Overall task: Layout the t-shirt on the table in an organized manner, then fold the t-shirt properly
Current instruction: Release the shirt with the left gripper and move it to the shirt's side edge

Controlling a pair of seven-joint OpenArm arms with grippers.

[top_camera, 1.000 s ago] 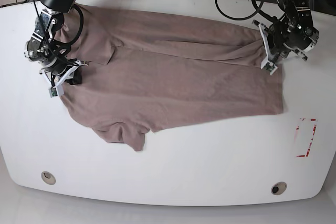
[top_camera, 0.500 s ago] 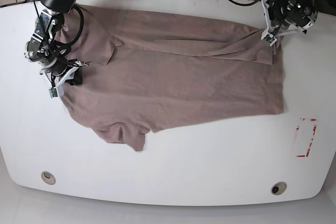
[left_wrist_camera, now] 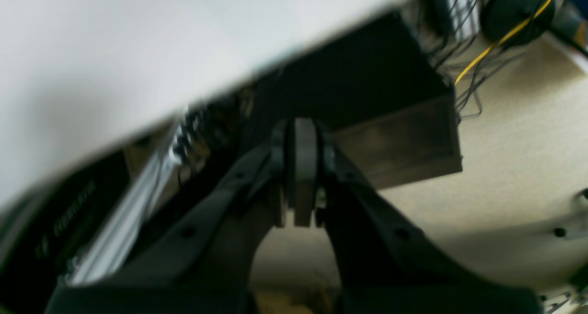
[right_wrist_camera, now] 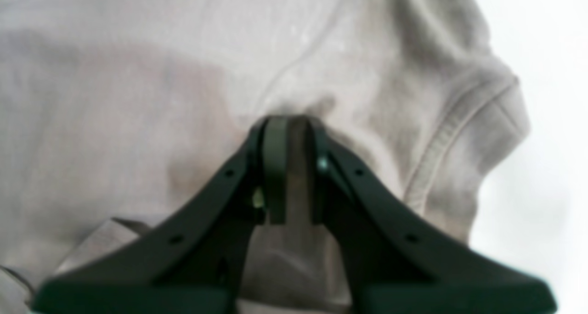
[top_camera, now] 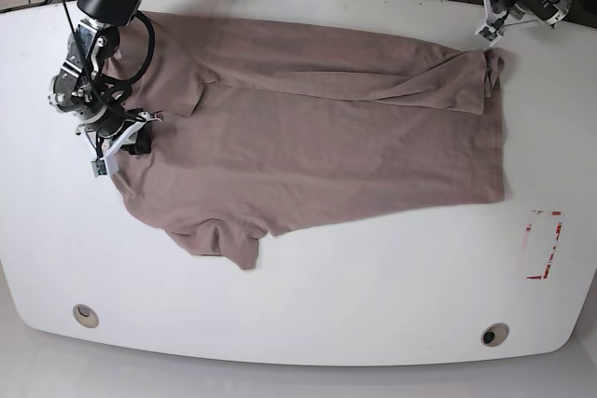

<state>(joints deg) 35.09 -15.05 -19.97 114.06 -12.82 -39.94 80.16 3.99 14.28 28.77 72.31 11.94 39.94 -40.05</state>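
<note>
At the near-left shoulder of the garment, your right gripper (right_wrist_camera: 289,167) has its black curved jaws drawn together on a pinch of the plain dusty mauve-brown short-sleeved cloth t-shirt (top_camera: 317,137), with a strip of fabric visible between the pads in the right wrist view and the hemmed sleeve (right_wrist_camera: 464,148) lying just beside the jaws. In the base view this gripper (top_camera: 117,142) sits at the shirt's left edge, by the collar end. Your left gripper (left_wrist_camera: 301,167) is pressed fully together on nothing; its wrist view shows only the table edge, dark equipment and beige floor beyond it, and in the base view it (top_camera: 487,25) hangs past the far right corner of the shirt, apart from the cloth. The t-shirt lies spread across the far half of the large glossy white table (top_camera: 308,305), with its body roughly flat, one long fold running along the far side, a bunched corner at the far right and a crumpled sleeve (top_camera: 229,241) at the near left. A red-and-white tape rectangle (top_camera: 544,245) lies well apart to the right. Expect the cloth to be light, limp and prone to dragging and wrinkling; it will not hold a shape under a single grip. Take hold at hemmed edges and corners, where the doubled fabric gives firmer purchase, and use both grippers to keep an edge taut.
</note>
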